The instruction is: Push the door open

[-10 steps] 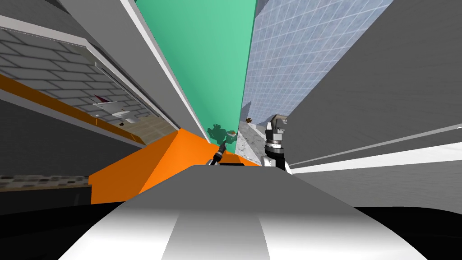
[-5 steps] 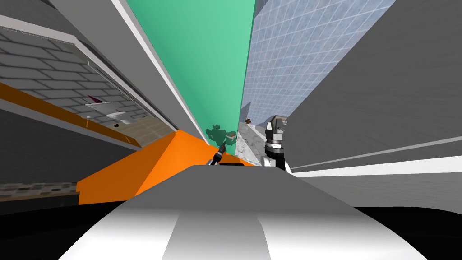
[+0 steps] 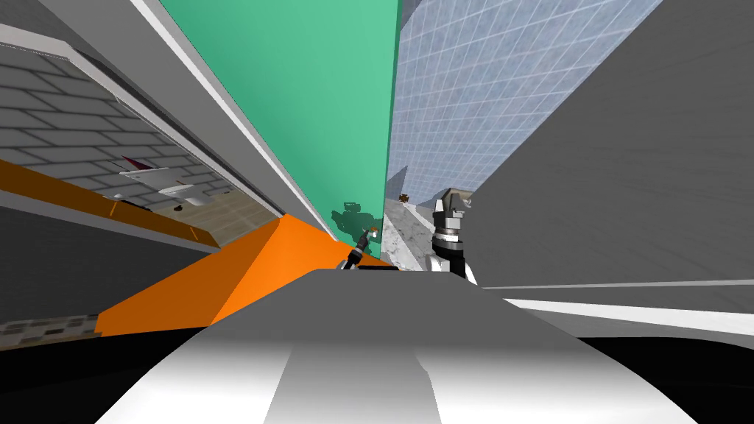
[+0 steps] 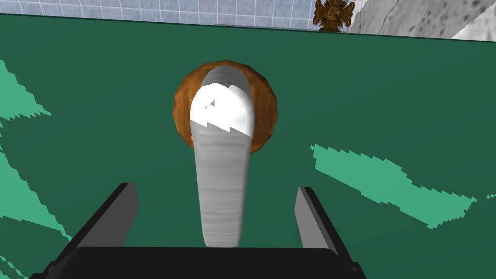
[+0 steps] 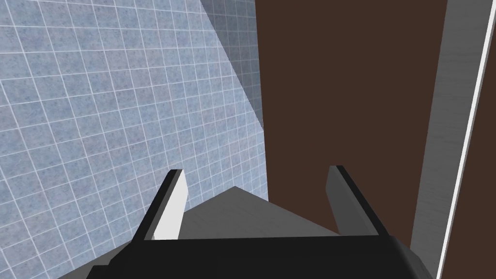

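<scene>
At about 9 o'clock in the head view, the orange floor [image 3: 243, 280] runs in toward the green door [image 3: 294, 110]. The door climbs from the middle toward 12 o'clock, with its pale frame [image 3: 210, 96] on the 10 o'clock side. Its free edge is toward 1 o'clock, and the blue tiled wall [image 3: 471, 96] shows past it, so I judge the door already ajar. The left gripper [image 3: 366, 237] is close against the door's face near that edge. Its fingers [image 4: 121, 213] are spread wide, and the grey lever handle [image 4: 222, 193] lies between them, seemingly touching neither. The brown rosette [image 4: 183, 114] sits at the lever's far end. To push well, keep the contact out here, far from the hinge side, where leverage is best. Press square to the face and follow the door's arc, so the lever does not slide out sideways. The right gripper [image 3: 456, 193], at 2 o'clock from the left one, is raised, its fingers wide apart and empty. It is best kept clear of the door's edge.
</scene>
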